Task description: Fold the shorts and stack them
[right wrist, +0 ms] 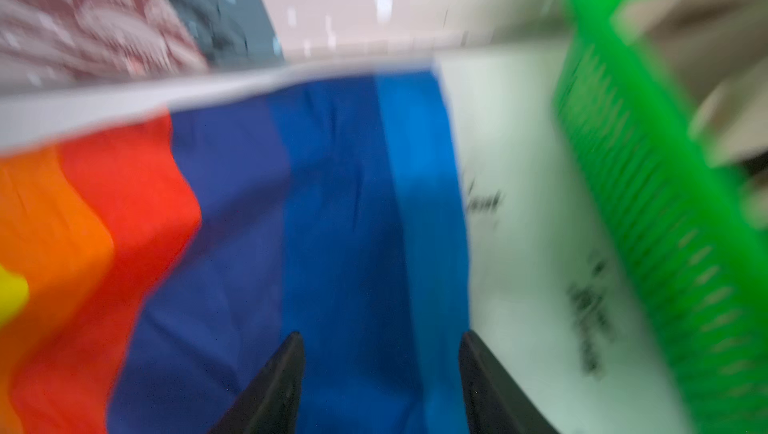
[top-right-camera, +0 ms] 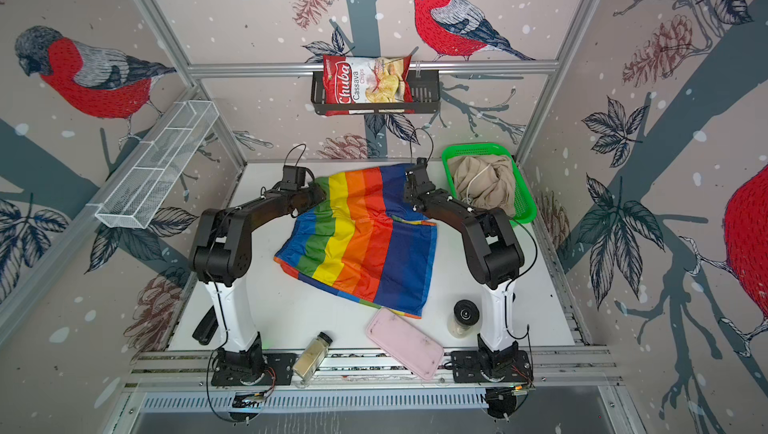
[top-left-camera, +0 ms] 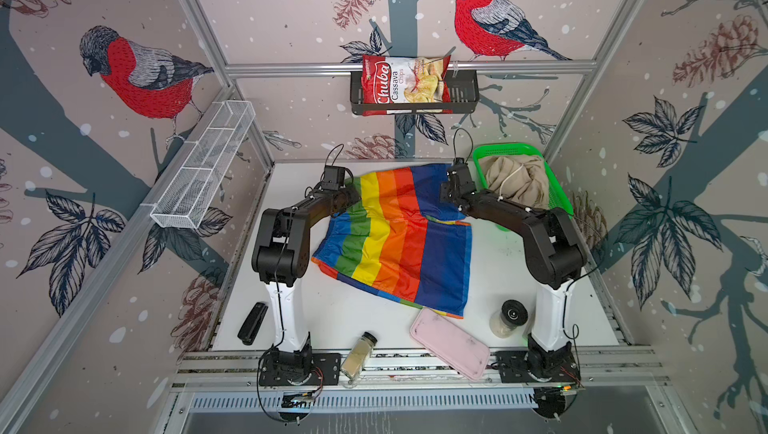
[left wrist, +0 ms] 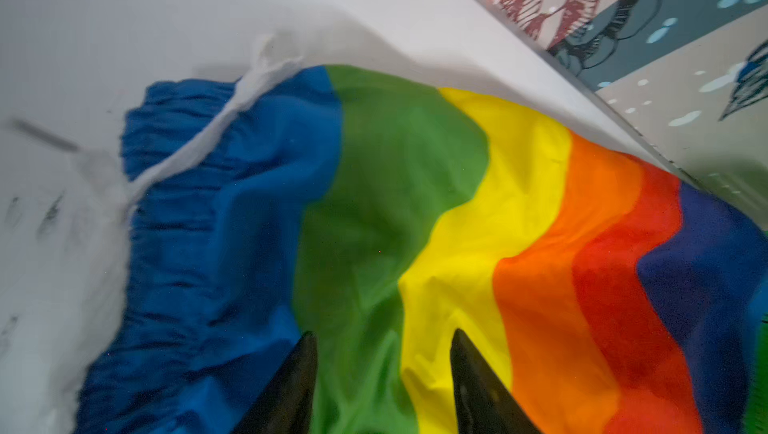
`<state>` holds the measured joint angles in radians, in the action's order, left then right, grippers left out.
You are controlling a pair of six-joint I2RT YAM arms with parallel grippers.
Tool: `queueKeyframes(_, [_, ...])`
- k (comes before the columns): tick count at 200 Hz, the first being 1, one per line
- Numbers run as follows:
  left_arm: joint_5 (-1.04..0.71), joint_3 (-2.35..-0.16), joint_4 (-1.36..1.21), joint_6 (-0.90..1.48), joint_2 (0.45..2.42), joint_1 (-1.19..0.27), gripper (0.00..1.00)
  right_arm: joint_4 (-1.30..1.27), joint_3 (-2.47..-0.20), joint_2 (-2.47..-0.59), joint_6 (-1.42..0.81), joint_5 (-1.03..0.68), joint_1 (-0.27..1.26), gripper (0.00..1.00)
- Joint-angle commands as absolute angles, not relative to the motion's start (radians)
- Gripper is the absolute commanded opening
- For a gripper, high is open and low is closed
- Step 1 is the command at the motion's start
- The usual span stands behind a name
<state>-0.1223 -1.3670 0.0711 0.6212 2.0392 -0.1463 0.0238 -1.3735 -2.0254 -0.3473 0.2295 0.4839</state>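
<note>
The rainbow shorts [top-left-camera: 395, 244] [top-right-camera: 361, 253] lie spread open and nearly flat, lightly wrinkled, mid-bench [top-left-camera: 353, 319]. Stripes run blue, green, yellow, orange, red, navy, light blue. The gathered blue waistband [left wrist: 174, 203] is on the left with a white drawstring [left wrist: 199, 140] trailing over it; both legs point right, one behind the other. The beige shorts [top-left-camera: 519, 182] [top-right-camera: 486, 184] sit crumpled in the green basket [top-left-camera: 505, 148] at the far right corner, a white cord on top.

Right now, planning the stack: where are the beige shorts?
The beige shorts lie bunched in the green mesh basket, far right in both top views, right of the rainbow shorts.
</note>
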Motion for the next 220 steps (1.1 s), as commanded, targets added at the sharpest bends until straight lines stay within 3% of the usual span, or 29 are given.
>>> queueKeyframes(1, [-0.106,-1.376,0.048,0.619,2.069,-0.130,0.52,-0.009,-1.333,-2.052,-0.446,0.147,0.508,0.58])
queueKeyframes(38, [-0.109,-1.387,0.052,0.614,2.123,-0.115,0.55,0.029,-1.270,-2.087,-0.483,0.252,0.506,0.54])
queueKeyframes(78, [-0.106,-1.375,0.056,0.613,2.152,-0.109,0.55,0.095,-1.232,-2.111,-0.518,0.294,0.435,0.37])
queueKeyframes(154, [-0.147,-1.243,0.032,0.650,2.113,-0.116,0.51,0.068,-1.252,-2.004,-0.439,0.276,0.386,0.37])
queueKeyframes(200, [-0.139,-1.234,0.086,0.653,1.952,-0.132,0.63,0.099,-1.246,-1.841,-0.407,0.291,0.451,0.40])
queueKeyframes(220, [-0.097,-1.225,0.137,0.659,1.853,-0.135,0.64,0.130,-1.204,-1.794,-0.435,0.262,0.489,0.26])
